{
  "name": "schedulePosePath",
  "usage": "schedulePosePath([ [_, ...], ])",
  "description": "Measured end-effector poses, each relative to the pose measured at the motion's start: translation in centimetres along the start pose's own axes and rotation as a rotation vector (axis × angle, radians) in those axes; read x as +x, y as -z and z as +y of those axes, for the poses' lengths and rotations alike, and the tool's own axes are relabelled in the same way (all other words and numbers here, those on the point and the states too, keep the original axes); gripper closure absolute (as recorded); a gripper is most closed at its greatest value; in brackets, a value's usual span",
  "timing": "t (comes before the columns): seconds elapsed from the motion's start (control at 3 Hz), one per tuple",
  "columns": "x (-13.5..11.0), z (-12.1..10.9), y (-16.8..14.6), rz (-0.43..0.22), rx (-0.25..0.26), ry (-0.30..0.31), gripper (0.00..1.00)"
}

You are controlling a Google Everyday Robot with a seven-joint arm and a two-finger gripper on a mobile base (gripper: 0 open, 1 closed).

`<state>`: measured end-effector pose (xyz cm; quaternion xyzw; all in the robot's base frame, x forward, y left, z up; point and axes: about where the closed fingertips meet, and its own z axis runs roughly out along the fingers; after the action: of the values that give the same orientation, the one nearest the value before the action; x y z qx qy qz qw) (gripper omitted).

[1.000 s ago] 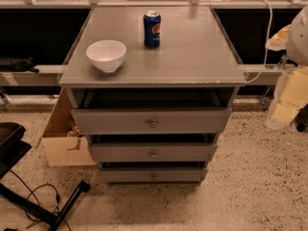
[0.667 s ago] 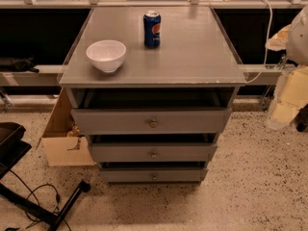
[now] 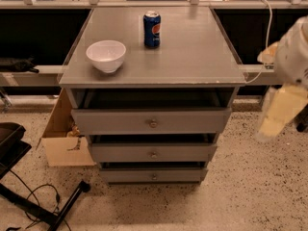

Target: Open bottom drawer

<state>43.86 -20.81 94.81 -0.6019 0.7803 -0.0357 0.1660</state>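
The grey cabinet [image 3: 154,57] has three drawers. The bottom drawer [image 3: 130,176] is the lowest and narrowest-looking grey front, with a small round metal knob [image 3: 154,177]. It sits tucked under the middle drawer [image 3: 120,154], which sits under the top drawer [image 3: 110,121]. My gripper [image 3: 279,113] is a blurred cream shape at the right edge. It hangs below the white arm [image 3: 298,52], level with the top drawer and well to the right of the cabinet, touching nothing.
A white bowl [image 3: 106,55] and a blue soda can [image 3: 152,29] stand on the cabinet top. An open cardboard box [image 3: 65,146] leans at the cabinet's left. A black stand base with cables [image 3: 43,206] lies on the speckled floor at lower left. A rail [image 3: 154,4] runs behind.
The gripper and arm have shifted slightly down and to the left, toward the cabinet. The drawers, bowl and can have not moved.
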Motion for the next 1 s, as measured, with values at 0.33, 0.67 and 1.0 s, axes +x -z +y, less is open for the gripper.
schedulePosePath([
  [0.33,2.1,3.7,-8.3,-0.041,-0.027,-0.004,0.0],
  [0.67,4.1,6.7,-15.7,-0.064,-0.061,0.007,0.0],
  [1.0,6.2,8.2,-23.2,-0.083,-0.113,0.029,0.0],
])
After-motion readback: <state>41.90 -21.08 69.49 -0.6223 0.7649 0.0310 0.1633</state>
